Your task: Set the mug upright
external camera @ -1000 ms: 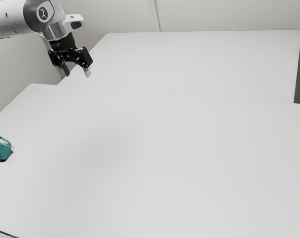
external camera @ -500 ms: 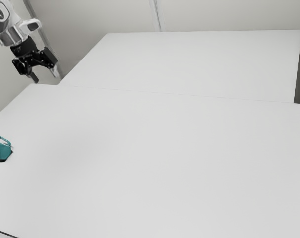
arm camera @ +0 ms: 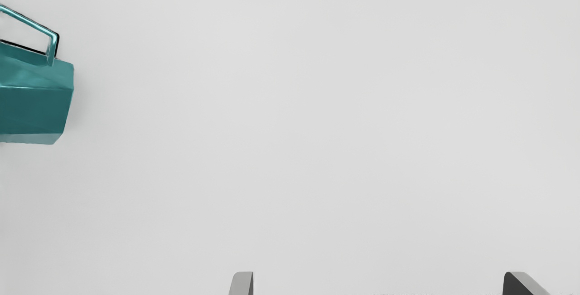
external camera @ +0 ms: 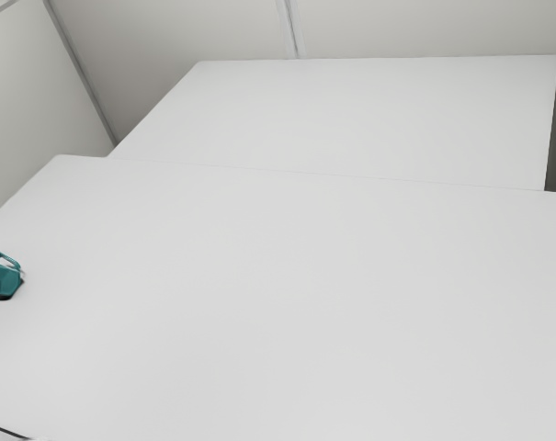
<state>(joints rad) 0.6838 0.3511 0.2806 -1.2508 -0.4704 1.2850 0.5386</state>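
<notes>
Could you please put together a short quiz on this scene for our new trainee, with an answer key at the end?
1. Multiple choice: what colour is the mug?
A) Red
B) Teal
C) Yellow

2. True or false: the mug lies on its side on the table.

3. Fill in one word, "open" or "shut": the end effector is ____.

Key: 1. B; 2. true; 3. open
</notes>
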